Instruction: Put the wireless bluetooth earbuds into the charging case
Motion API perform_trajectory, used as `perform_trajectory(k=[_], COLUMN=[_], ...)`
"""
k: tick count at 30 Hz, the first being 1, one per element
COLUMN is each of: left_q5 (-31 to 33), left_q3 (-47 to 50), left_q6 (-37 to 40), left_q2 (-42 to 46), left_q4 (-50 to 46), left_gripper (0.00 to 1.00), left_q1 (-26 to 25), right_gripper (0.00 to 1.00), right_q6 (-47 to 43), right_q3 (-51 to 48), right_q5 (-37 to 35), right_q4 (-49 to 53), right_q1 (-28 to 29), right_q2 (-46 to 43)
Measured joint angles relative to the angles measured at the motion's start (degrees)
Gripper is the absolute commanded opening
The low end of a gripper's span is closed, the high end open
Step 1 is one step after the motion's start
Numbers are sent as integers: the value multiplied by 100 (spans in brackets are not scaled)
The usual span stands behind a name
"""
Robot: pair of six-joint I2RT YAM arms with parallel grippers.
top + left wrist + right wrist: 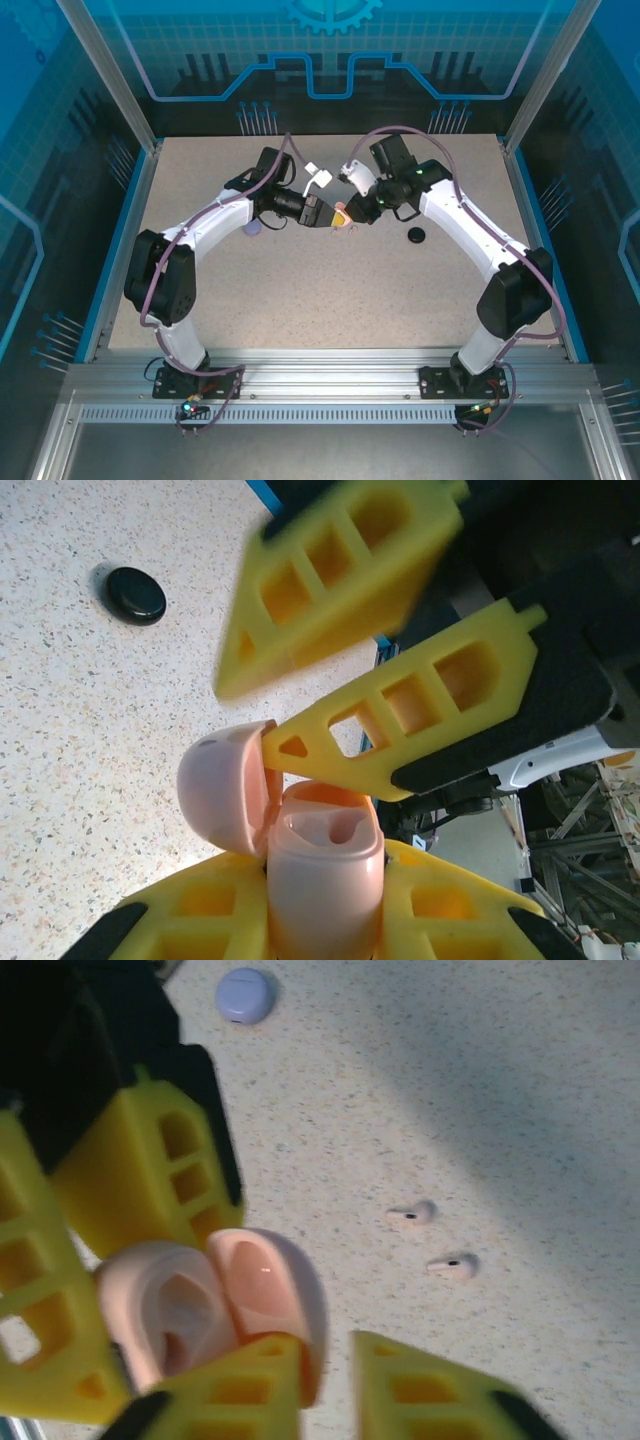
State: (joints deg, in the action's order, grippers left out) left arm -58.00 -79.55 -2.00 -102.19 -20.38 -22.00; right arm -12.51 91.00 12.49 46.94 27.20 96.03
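Observation:
My left gripper [325, 905] is shut on the pale pink charging case [325, 880] and holds it above the table. Its hinged lid [222, 785] stands open and the two sockets inside are empty. My right gripper [328, 1360] is open right at the lid [270, 1300]. One yellow finger [420, 720] has its tip against the lid's inner face, and the other finger [330, 570] is blurred and apart from it. Two pale pink earbuds [412, 1214] [452, 1266] lie loose on the table. From above, both grippers meet at the case [343, 217] at mid table.
A shut black round case [416, 236] lies right of the grippers. A lilac round case [252, 229] lies left, partly under the left arm. A white camera mount is fixed to the left gripper. Blue rails edge the speckled table.

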Motion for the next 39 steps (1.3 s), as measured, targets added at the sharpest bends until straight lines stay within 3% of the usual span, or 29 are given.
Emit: perform_trajectory(k=[7, 12, 19, 26, 32, 39], left_q5=[529, 1152, 2227, 3676, 4631, 5219], left_q3=[601, 1519, 2476, 3578, 3622, 3622], left_q6=[-260, -507, -704, -671, -492, -448], left_q2=[221, 758, 1473, 2096, 2463, 2629], left_q4=[754, 1707, 3335, 5121, 5775, 6245], left_gripper=[0, 0, 0, 0, 0, 0], left_q1=[0, 0, -2, -122, -332, -352], right_gripper=[51, 52, 52, 51, 47, 44], right_q6=[638, 1244, 2302, 3539, 4671, 5908], right_q3=[-83, -232, -612, -841, -782, -63], right_q5=[63, 162, 144, -76, -402, -892], right_q4=[-256, -466, -667, -855, -894, -634], right_q1=[-472, -898, -918, -658, -267, 227], right_q2=[-369, -1008, -1091, -350, 645, 1740])
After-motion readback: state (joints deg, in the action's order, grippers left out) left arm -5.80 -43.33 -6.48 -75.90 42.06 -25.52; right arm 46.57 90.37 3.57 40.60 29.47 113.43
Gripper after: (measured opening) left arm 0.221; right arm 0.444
